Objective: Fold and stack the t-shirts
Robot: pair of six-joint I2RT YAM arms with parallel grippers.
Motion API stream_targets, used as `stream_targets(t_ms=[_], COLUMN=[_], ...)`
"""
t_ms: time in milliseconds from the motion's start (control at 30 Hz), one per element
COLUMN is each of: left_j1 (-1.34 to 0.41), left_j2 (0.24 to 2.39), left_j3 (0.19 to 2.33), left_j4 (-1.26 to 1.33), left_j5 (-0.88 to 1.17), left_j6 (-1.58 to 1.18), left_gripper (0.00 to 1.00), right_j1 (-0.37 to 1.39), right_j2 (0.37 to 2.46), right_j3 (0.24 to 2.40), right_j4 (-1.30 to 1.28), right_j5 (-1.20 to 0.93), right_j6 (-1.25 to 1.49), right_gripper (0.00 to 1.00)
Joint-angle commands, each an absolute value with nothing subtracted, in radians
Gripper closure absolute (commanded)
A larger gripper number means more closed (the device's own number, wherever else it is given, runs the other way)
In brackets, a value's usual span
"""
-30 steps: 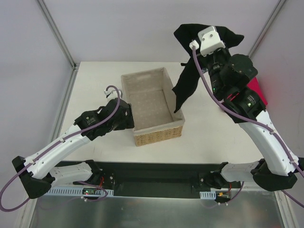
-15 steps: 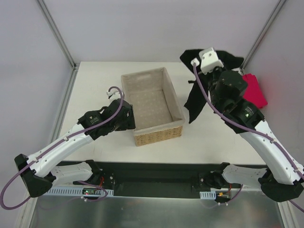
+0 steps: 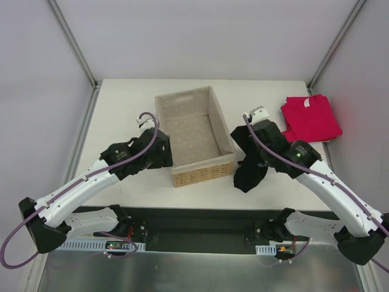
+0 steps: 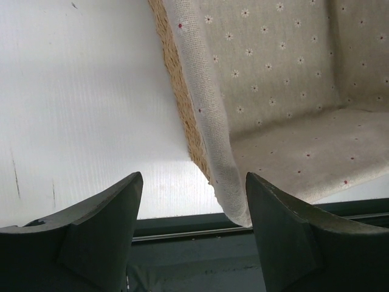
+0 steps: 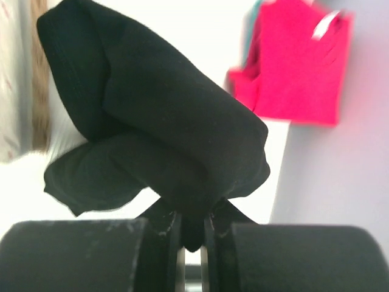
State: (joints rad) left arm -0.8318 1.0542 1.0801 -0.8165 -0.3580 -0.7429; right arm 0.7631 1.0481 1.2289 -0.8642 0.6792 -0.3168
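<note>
Black crumpled cloth t-shirt (image 3: 249, 167) hanging from right gripper, just right of woven wicker basket (image 3: 200, 174) with pale lining on white tabletop (image 3: 121, 109). Plain pinkish-red t-shirt (image 3: 310, 118) flat at far right corner. Two shirts, one basket. Grey walls, metal frame posts.

Left wrist: left gripper (image 4: 193, 182) jaws wide, empty, basket rim seen between them.

Right wrist: right gripper (image 5: 193, 222) pinched tight on black shirt; red one blurred behind.
</note>
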Motion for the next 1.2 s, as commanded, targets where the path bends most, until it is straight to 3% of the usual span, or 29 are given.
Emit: stream_targets(t_ms=[0,200,733,833,867,933,1000,1167], left_j1=[-0.839,-0.839,-0.838,-0.839,-0.839,-0.839,-0.838,-0.838], left_j2=[1.049,1.037,0.969,0.979,0.982,0.994,1.008,1.051], left_j3=[1.075,1.080,1.046,1.055,1.058,1.065,1.068,1.091], left_j4=[-0.801,-0.798,-0.799,-0.799,-0.801,-0.801,-0.799,-0.798], left_j5=[-0.353,-0.353,-0.370,-0.370,-0.370,-0.368,-0.368,-0.374], left_j6=[-0.727,-0.721,-0.724,-0.718,-0.716,-0.710,-0.709,-0.707], left_gripper=[0.32,0.32,0.32,0.31,0.30,0.30,0.30,0.30], right_j1=[0.756,0.717,0.328,0.314,0.316,0.314,0.314,0.321], right_j2=[1.078,1.224,1.531,1.539,1.533,1.487,1.419,1.273], right_j3=[1.184,1.103,1.124,1.124,1.130,1.164,1.202,1.350], right_j4=[-0.991,-0.930,-0.696,-0.689,-0.693,-0.728,-0.776,-0.900], right_j5=[0.628,0.546,0.184,0.149,0.149,0.155,0.166,0.213], right_j6=[-0.111,-0.041,-0.041,-0.026,-0.020,-0.006,-0.003,0.055], right_gripper=[0.99,0.99,0.98,0.77,0.56,0.35,0.22,0.15])
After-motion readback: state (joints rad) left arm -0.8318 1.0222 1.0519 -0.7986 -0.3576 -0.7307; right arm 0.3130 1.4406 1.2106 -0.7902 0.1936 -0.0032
